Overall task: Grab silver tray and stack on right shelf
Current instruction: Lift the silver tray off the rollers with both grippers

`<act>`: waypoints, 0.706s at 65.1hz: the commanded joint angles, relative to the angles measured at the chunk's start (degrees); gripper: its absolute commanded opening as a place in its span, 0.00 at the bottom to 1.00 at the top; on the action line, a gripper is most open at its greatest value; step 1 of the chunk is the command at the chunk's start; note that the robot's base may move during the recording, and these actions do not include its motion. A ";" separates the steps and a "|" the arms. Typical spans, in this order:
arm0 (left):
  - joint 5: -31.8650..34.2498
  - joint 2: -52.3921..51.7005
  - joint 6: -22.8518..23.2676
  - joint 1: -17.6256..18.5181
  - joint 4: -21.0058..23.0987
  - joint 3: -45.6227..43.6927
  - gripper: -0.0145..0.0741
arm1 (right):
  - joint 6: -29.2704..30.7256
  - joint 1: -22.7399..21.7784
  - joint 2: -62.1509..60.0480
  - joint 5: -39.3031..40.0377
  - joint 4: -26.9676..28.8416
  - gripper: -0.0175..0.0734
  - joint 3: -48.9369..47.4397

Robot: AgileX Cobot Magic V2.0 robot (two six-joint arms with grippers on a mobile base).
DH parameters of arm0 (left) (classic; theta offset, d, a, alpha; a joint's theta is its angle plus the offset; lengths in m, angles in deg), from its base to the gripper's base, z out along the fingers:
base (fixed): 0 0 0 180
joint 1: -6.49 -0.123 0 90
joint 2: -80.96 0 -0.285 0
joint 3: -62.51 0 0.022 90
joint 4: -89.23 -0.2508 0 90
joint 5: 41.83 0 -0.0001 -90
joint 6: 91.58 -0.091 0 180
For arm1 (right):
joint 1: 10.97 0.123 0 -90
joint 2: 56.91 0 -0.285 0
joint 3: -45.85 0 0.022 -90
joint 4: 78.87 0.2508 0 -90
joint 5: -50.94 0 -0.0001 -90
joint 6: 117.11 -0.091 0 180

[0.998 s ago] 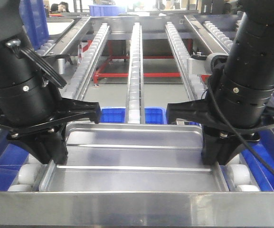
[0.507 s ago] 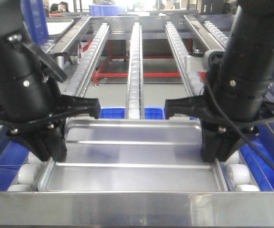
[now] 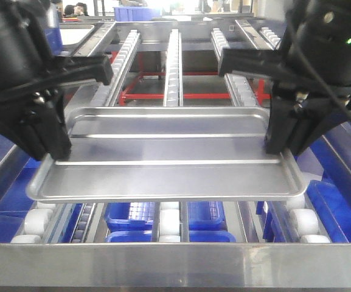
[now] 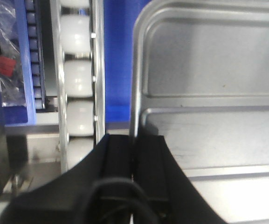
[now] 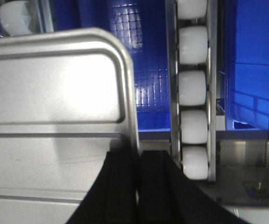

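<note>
In the front-facing view, a shallow, shiny rectangular silver tray (image 3: 163, 152) with a raised rim and two long ridges across its floor is held in the air, roughly level, above the near end of a steel flow rack (image 3: 102, 267) of pale roller tracks over red framing. Blue plastic bins (image 3: 132, 216) can be seen beneath it, so it is judged to be clear of the rollers. The short ends are taken by the black left gripper (image 3: 56, 152) and the black right gripper (image 3: 278, 146), one on each side. This hold seems chosen so that the wide, thin tray is carried evenly and kept from tipping or twisting. In the left wrist view, the left gripper (image 4: 134, 140) is seen closed tight on the tray's (image 4: 209, 70) raised left rim, one finger inside the rim and one outside. A track of white rollers (image 4: 76, 74) lies just beside it and is not touched. In the right wrist view, the right gripper (image 5: 138, 158) is pinched in the same way over the tray's (image 5: 55, 84) right rim near a rounded corner, with another white roller track (image 5: 192, 84) alongside and a blue bin (image 5: 148, 70) below. The grasp is judged done, and the carry to the shelf is not yet finished.
</note>
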 commanded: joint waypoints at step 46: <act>-6.34 -15.48 23.91 20.41 -8.14 14.86 0.05 | -21.51 21.21 -14.56 -4.12 -8.87 0.26 15.76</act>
